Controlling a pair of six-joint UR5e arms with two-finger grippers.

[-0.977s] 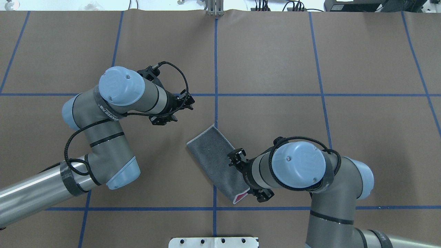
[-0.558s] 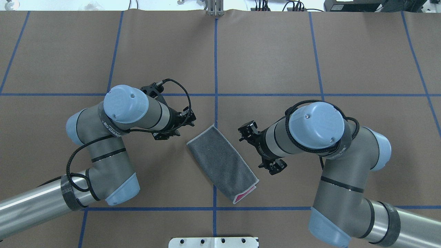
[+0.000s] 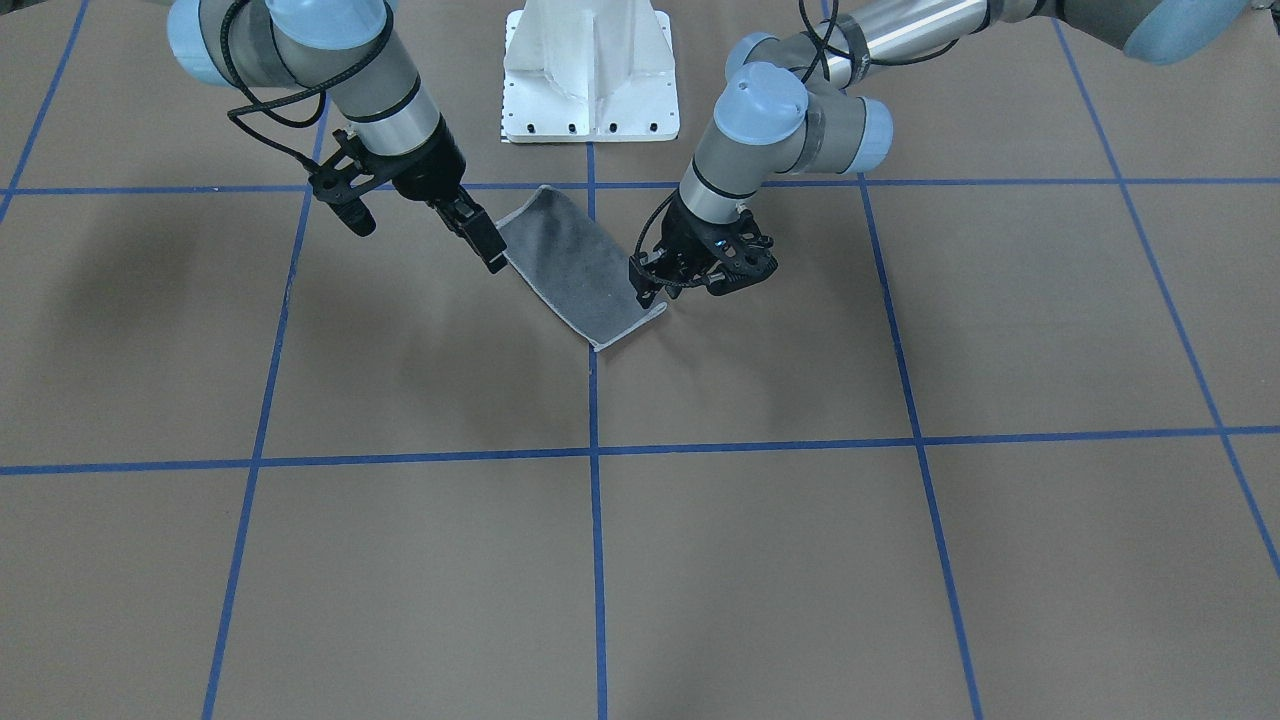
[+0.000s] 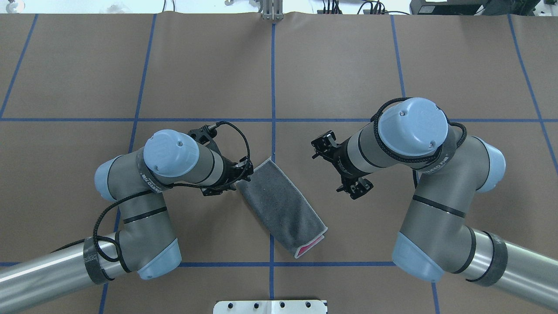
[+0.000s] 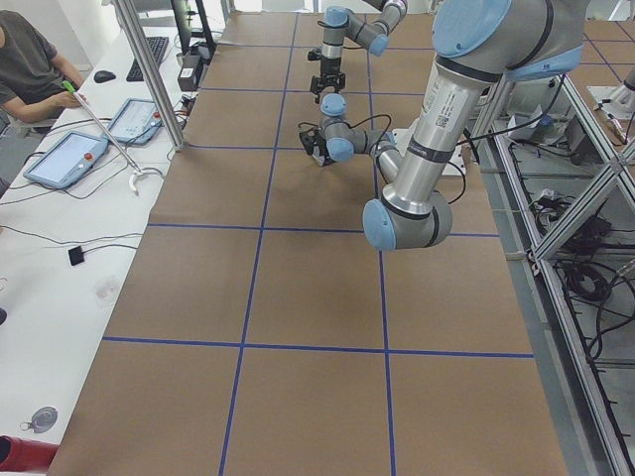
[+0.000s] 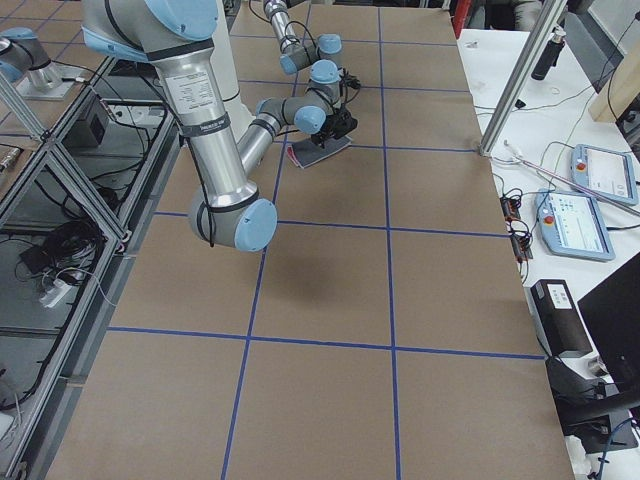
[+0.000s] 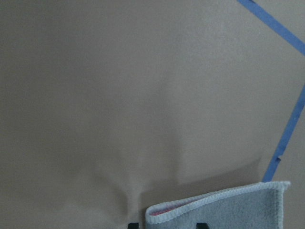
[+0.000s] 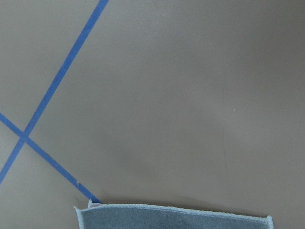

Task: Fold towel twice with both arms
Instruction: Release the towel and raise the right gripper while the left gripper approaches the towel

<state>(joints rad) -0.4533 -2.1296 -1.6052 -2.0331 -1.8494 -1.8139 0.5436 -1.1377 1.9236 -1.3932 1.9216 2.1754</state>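
The towel lies folded once into a long strip, dark grey face up, set diagonally at the table's middle. A pink corner peeks out at its near end. My left gripper is low at the strip's far left corner. In the left wrist view its two fingertips stand apart on either side of the towel's edge, where pink shows between the layers. My right gripper is open and empty beside the strip's long right edge. The right wrist view shows the towel's long right edge.
The white bolted pedestal stands at the robot's side of the table. Blue tape lines cross the brown table cover. An operators' desk with tablets and a seated person lies beyond the far edge.
My right gripper has let go of the towel's near end and swung away to the far right. My left arm has come nearer and right, to the towel's far left corner.
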